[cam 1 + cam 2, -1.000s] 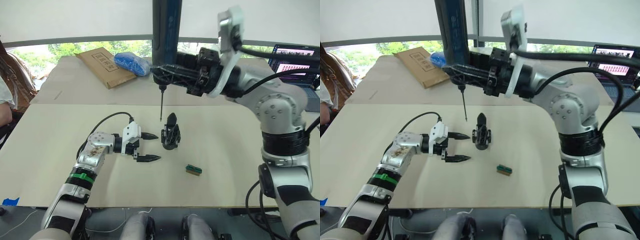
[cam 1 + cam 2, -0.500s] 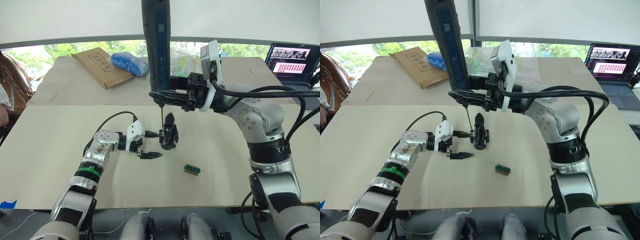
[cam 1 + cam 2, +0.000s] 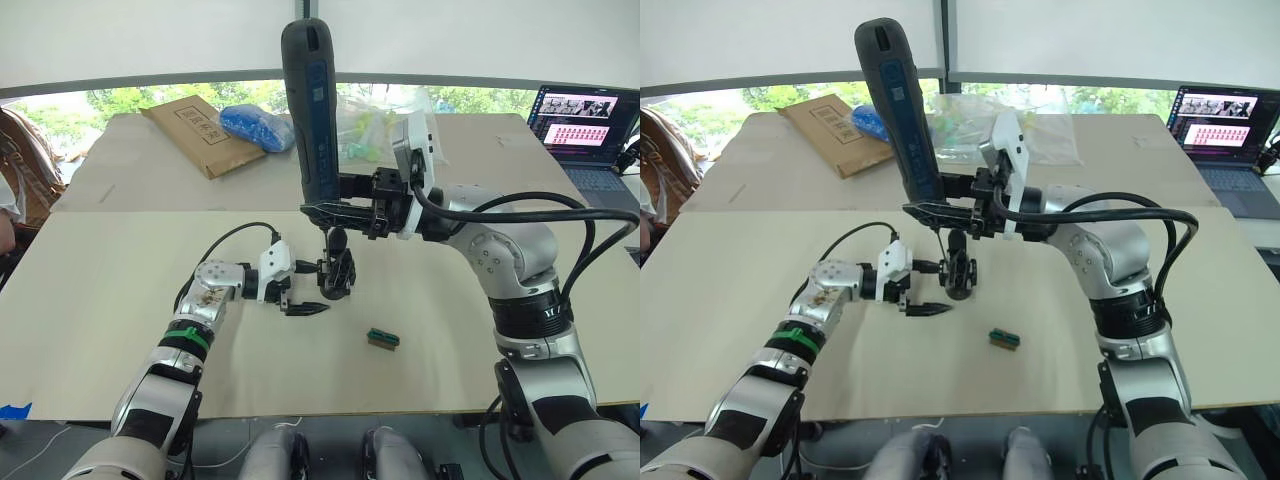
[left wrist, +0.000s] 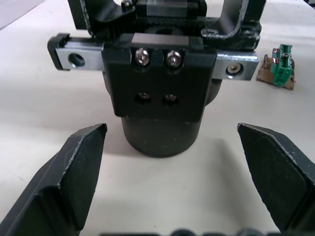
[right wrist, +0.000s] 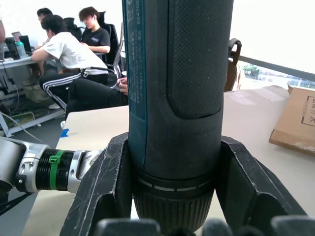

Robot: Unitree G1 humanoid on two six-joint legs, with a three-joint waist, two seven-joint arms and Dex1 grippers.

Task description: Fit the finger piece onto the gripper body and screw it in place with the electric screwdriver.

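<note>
The right pincer (image 3: pixel 345 212), clamped on the electric screwdriver (image 3: pixel 310 105), has come down, so the bit now stands just over the gripper body (image 3: pixel 338 272) at the tabletop's (image 3: pixel 120 300) middle. The left pincer (image 3: pixel 305 289) has moved in, fingers apart around the base. Screwing seems about to begin.

Left pincer (image 3: pixel 302 288) low over the tabletop (image 3: pixel 100 300), fingers spread wide, forearm stretched forward. Right pincer (image 3: pixel 335 208) raised higher, clamped around the electric screwdriver (image 3: pixel 310 110), held upright, elbow bent and forearm reaching leftward.
</note>
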